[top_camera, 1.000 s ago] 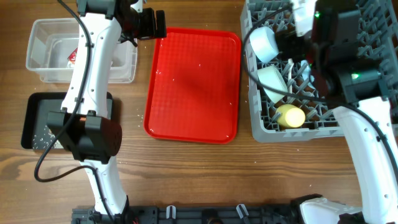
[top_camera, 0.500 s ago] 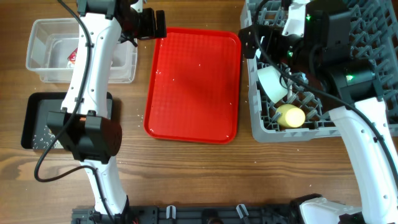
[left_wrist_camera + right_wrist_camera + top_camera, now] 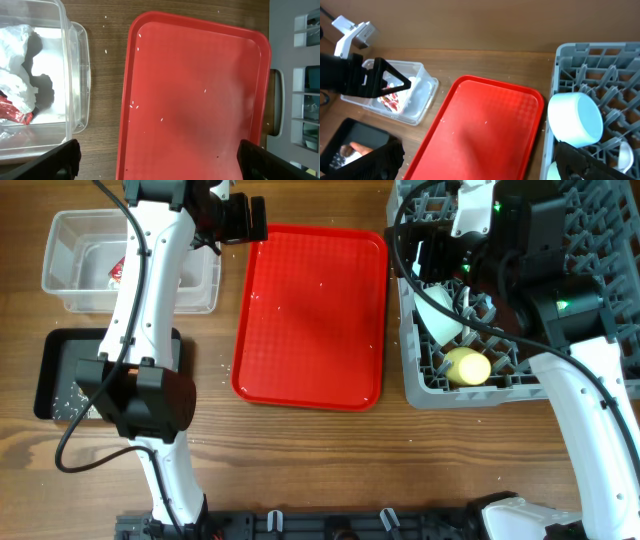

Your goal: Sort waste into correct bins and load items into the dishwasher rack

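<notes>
My left gripper (image 3: 235, 218) is open and empty above the top left corner of the flat red tray (image 3: 310, 310); its wrist view (image 3: 160, 165) shows the tray below. The clear tub (image 3: 80, 240) holds the white tissue (image 3: 15, 50) and the red-and-white wrapper (image 3: 12, 110). My right gripper (image 3: 425, 255) is open and empty over the left edge of the grey rack (image 3: 480, 395). The pale blue bowl (image 3: 575, 120), pale green bowl (image 3: 440, 310) and yellow cup (image 3: 467, 366) sit in the rack. The black tray (image 3: 55, 370) holds rice and the orange food piece (image 3: 357, 147).
A few rice grains (image 3: 135, 104) lie on the red tray. The left arm's column (image 3: 140, 395) stands beside the black tray. Bare wood lies in front of the red tray (image 3: 320, 460).
My right gripper has swung left over the rack's left edge and now covers the pale blue bowl from above. The left arm has not moved.
</notes>
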